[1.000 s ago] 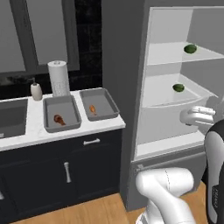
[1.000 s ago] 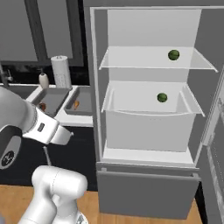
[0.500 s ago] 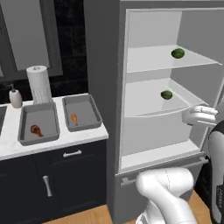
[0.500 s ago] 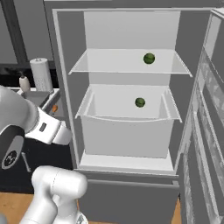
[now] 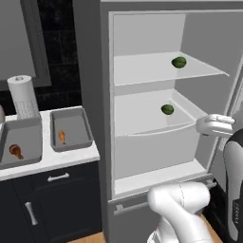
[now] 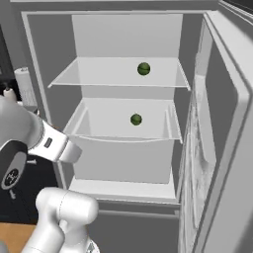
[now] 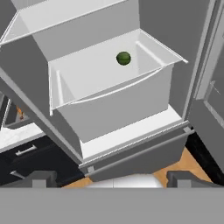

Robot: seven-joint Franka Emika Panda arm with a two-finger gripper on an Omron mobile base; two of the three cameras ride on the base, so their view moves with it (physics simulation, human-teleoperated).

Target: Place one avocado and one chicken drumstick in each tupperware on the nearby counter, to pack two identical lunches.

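Open fridge (image 6: 123, 29) faces us: one avocado (image 5: 179, 62) on the upper shelf, another avocado (image 7: 124, 58) on the lower shelf. Left, two trays (image 5: 71, 127) on the counter (image 5: 52, 159) each hold a drumstick (image 5: 62, 137). Our gripper (image 7: 112, 178) hangs wide, empty.

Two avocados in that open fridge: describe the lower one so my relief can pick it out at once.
Start at the open fridge, right of the counter. Below its flat upper shelf sits a walled white drawer-like bin; the lower avocado lies on the lower shelf, above it, towards the back. The other avocado rests higher, on the upper shelf.
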